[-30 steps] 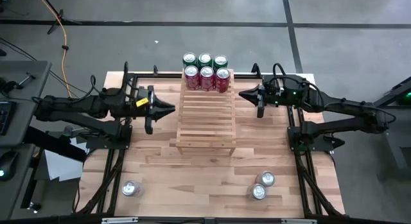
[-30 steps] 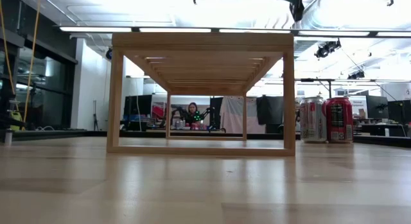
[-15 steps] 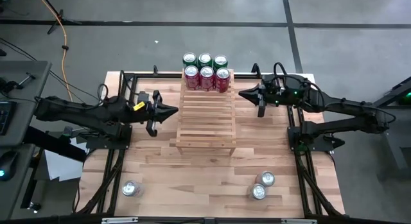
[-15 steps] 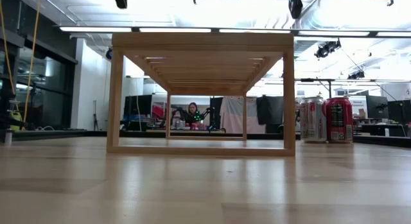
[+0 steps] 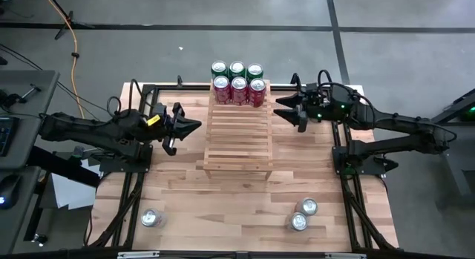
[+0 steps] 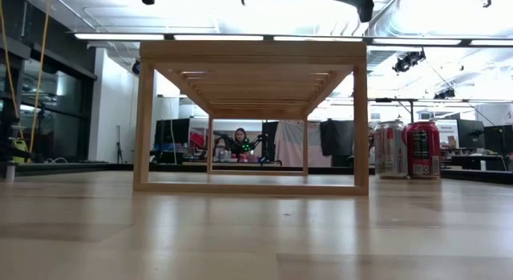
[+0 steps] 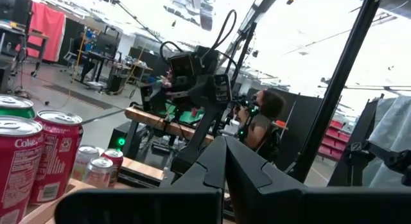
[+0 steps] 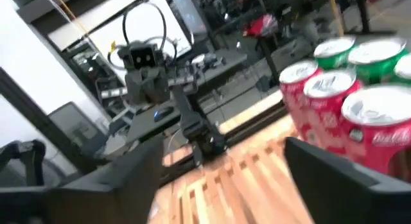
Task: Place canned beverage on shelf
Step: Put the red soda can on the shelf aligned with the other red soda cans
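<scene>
The slatted wooden shelf (image 5: 237,136) stands at mid-table on its short legs. Two rows of cans stand upright at its far end: red ones (image 5: 238,90) in front, green ones (image 5: 237,69) behind. Other cans stand on the tabletop, two near right (image 5: 301,214) and one near left (image 5: 151,218). My left gripper (image 5: 194,126) hovers shut just off the shelf's left side, holding nothing. Off the shelf's right side, near the red cans (image 8: 359,128), my right gripper (image 5: 282,107) hovers open and empty.
Dark frame rails (image 5: 133,192) run along the table's left and right sides, with a bar (image 5: 178,85) along its far edge. In the low view two other cans (image 6: 409,149) stand beyond the shelf's right leg. A person (image 7: 260,118) sits beyond the table.
My right gripper has opened, staying where it was beside the shelf's far right corner. My left gripper has kept its height beside the shelf and tipped its fingertips upward, staying shut. The cans and the shelf have not moved.
</scene>
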Controlling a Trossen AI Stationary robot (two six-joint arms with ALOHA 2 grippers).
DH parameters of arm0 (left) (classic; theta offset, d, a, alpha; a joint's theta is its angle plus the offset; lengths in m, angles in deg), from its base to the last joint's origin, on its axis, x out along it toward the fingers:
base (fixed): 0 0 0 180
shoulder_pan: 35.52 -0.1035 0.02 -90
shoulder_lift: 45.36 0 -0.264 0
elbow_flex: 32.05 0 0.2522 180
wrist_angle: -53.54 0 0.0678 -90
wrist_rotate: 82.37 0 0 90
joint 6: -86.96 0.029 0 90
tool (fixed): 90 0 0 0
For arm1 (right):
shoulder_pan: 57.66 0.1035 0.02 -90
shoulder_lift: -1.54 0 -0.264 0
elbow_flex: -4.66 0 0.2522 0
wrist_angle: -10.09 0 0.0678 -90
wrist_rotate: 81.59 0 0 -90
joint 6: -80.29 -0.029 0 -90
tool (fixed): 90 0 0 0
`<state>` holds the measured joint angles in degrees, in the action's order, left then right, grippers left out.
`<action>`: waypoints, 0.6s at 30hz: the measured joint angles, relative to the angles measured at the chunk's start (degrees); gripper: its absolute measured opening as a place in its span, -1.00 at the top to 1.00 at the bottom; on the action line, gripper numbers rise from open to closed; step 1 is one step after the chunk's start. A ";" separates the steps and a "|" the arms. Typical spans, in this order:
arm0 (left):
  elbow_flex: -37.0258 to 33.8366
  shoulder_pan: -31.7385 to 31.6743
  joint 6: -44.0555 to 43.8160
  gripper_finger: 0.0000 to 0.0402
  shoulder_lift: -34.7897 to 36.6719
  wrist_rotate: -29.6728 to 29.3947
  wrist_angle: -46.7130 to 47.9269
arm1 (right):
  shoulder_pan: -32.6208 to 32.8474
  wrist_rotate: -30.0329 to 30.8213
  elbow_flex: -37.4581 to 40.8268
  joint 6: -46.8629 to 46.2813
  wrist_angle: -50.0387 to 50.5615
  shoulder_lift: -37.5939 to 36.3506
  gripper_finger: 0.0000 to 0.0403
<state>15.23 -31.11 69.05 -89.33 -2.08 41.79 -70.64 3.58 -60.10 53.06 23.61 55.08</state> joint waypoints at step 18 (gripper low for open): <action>0.04 0.00 0.02 1.00 1.75 -1.38 0.96 | 1.91 20.49 -29.73 -1.89 43.27 12.14 -0.96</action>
<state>15.27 -31.11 69.07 -87.58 -3.46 42.75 -68.73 24.07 -89.83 51.16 66.88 67.22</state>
